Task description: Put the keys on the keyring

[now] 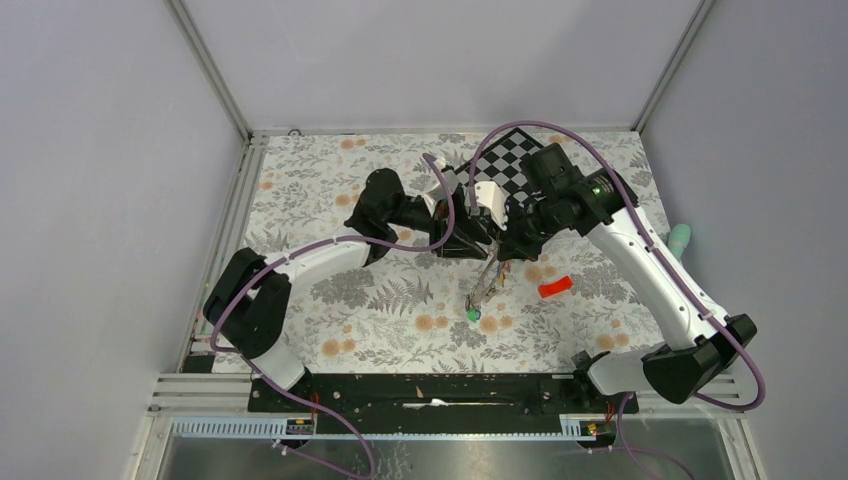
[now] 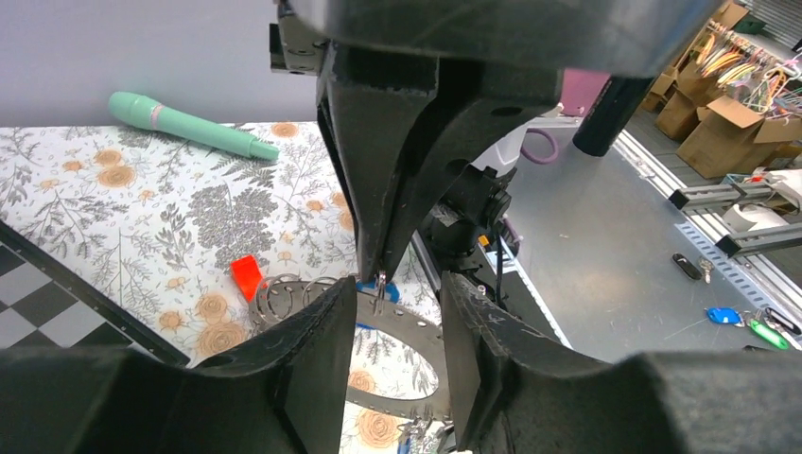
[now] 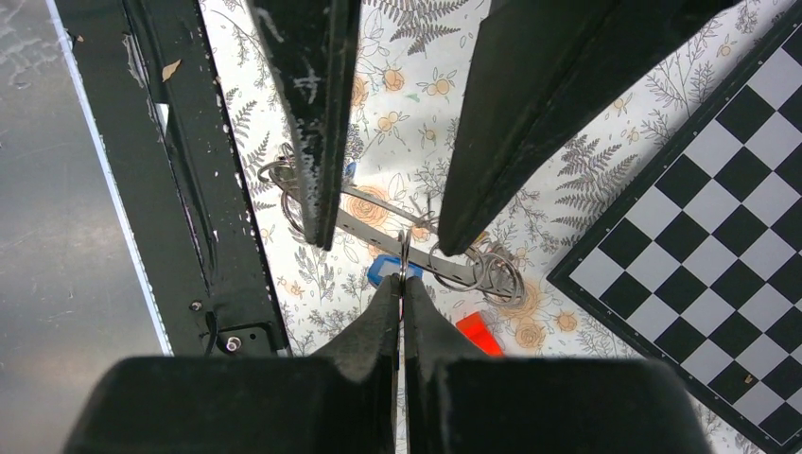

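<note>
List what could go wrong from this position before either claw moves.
1. The right claw is shut on only a thin wire loop, at its very tips. The keyring could slip free or swing.
2. The left claw stands open astride the right claw's tips. If it closes slightly off, it may pinch those tips instead of the loop.
3. The keys seem to hang bunched below both claws, so they may tangle.

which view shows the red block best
Top external: the red block lies whole, unobstructed. Left wrist shows it small, past the left gripper; right wrist shows it partly hidden behind the right gripper.
</note>
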### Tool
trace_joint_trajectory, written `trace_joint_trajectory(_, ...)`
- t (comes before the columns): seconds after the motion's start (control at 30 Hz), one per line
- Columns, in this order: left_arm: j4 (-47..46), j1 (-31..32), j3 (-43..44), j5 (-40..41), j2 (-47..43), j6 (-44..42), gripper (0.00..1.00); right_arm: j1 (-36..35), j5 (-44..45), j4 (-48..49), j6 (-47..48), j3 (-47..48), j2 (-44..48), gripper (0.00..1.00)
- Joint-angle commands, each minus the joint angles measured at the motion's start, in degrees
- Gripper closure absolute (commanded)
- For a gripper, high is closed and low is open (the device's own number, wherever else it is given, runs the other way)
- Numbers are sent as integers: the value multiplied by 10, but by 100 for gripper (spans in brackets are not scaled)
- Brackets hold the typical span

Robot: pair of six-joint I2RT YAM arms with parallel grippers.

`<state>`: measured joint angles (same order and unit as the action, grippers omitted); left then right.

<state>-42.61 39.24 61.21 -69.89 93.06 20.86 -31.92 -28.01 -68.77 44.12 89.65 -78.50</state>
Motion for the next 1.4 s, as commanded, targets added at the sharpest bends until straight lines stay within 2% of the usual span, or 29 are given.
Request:
trace_joint_trajectory(0.0,-74,8,-6,-14,3,31,58,-6,-7,-11,2,34,-1,100)
trace_joint_trajectory(0.2,-30,10,4,0,5,2,60,-6,-18,-14,2,35,-2,100)
trace_joint_trajectory(0.5,12,14,21,8,10,-20,70,-6,-25,-5,-2,20,4,100)
trace_joint_trajectory(0.97,12,16,30,9,15,-14,76,-6,-30,4,-6,2,10,100)
trace_joint_trajectory(1.13,14,19,29,6,17,-14,81,-6,-33,9,-9,-1,12,100)
trace_joint_trajectory(1.37,56,22,32,2,12,-47,83,-6,-33,11,-10,2,14,100)
